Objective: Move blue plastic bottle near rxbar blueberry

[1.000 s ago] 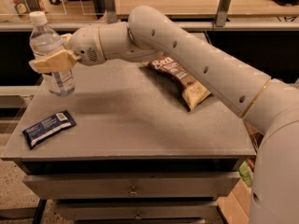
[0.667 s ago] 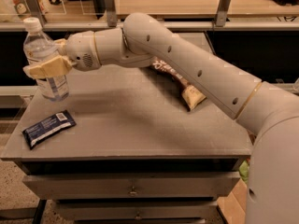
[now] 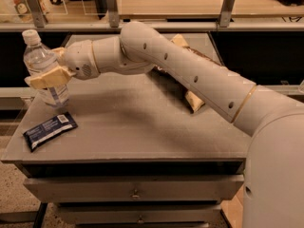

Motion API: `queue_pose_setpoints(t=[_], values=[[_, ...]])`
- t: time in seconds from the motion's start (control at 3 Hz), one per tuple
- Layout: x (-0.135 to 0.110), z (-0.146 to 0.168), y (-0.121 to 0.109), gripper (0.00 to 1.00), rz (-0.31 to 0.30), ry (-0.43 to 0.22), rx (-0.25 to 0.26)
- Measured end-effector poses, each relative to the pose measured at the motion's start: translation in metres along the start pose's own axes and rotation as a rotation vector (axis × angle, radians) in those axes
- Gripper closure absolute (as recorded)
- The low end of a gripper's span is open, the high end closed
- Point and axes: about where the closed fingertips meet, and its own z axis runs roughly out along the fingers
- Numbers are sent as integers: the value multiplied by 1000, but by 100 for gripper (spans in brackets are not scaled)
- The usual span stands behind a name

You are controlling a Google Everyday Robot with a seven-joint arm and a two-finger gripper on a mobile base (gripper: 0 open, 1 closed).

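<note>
Reaching across the desk (image 3: 142, 127) from the right, the arm (image 3: 190, 70) has the gripper (image 3: 47, 71) at the far left, where its tan fingers (image 3: 50, 78) are opening around the middle of the upright blue plastic bottle (image 3: 38, 60), white cap above them. Whether the bottle's base touches the desk cannot be told. The rxbar blueberry (image 3: 50, 129) lies flat just below the fingers, near the bottle's base. A chip bag (image 3: 194, 100) lies well to their right, partly behind the arm.

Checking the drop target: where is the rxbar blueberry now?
In the camera view, the rxbar blueberry lies flat near the front-left corner of the table, just in front of the blue plastic bottle that the gripper is releasing upright at the left edge.
</note>
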Motion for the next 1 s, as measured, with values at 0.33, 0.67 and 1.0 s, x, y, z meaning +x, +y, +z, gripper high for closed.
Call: queue_pose_setpoints(t=[0.33, 0.67, 1.0], values=[[5, 9, -2, 13, -30, 10, -6], [4, 13, -3, 0, -45, 23, -15], [5, 11, -3, 0, -41, 36, -17]])
